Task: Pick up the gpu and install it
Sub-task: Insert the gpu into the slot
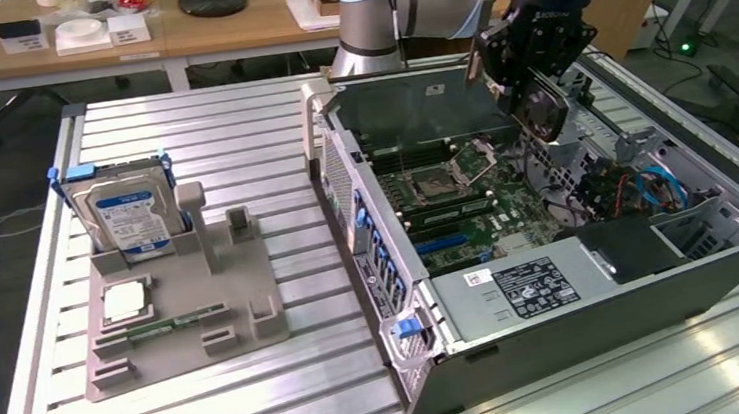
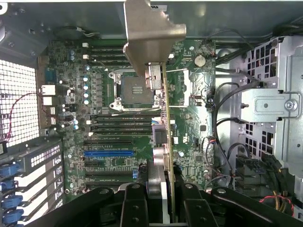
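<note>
since the gpu (image 1: 541, 107) has to reach the board by its thin edge, i have it hanging upright in the air. it is above the open computer case (image 1: 397, 295) and apart from everything inside. the gripper (image 1: 536, 47) is clamped on the gpu from above, one finger on each flat face. that grip leaves the lower edge free and pointing toward the motherboard (image 2: 118, 123).

in the exterior view the gpu is a small, dark, thin card, tilted a little, with a round black fan (image 1: 546, 113) on the face turned to the camera. in the wrist view i see it edge-on, as a narrow strip. a grey metal bracket (image 2: 152, 38) stands at the end farthest from the fingers, bent over at its tip.

below it lies the green motherboard, with the square processor socket (image 2: 134, 91) just beside the card's line. a long blue slot (image 2: 108, 153) sits off to one side. the card runs crosswise to that slot, so i judge it not yet lined up with any slot.

the case rests on a slatted metal table (image 1: 202, 131). well apart, at the exterior view's left, a grey holder (image 1: 207, 332) keeps a silver hard drive (image 1: 129, 213) standing on end.
</note>
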Controlling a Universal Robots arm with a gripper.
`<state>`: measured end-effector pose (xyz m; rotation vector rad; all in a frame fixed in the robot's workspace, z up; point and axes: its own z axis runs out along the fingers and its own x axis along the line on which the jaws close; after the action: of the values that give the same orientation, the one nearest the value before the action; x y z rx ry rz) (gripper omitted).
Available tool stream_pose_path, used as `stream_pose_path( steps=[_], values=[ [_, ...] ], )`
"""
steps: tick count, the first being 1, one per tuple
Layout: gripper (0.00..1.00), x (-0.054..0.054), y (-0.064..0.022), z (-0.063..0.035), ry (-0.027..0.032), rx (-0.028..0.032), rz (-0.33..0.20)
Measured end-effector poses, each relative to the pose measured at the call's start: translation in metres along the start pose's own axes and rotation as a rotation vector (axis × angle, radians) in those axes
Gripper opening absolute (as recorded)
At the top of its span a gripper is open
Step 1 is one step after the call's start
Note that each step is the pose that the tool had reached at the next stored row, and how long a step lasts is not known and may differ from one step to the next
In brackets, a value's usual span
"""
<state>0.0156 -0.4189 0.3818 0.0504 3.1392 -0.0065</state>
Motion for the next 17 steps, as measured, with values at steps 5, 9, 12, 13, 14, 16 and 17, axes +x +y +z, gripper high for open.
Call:
stream_pose_path(
  steps=[5,9,12,13,14,16,17],
  values=[
    [0.30,0.0000,0.0000,0.0000,0.0000,-0.0001,-0.010],
    [0.30,0.0000,0.0000,0.0000,-0.0001,-0.0001,-0.023],
    [0.30,0.0000,0.0000,0.0000,-0.0001,-0.0002,-0.027],
    [0.30,0.0000,0.0000,0.0000,-0.0001,-0.0001,-0.029],
    [0.30,0.0000,0.0000,0.0000,-0.0001,-0.0001,-0.031],
    [0.30,0.0000,0.0000,0.0000,-0.0001,-0.0002,-0.034],
    [0.30,0.0000,0.0000,0.0000,-0.0002,-0.0002,-0.036]
  ],
)
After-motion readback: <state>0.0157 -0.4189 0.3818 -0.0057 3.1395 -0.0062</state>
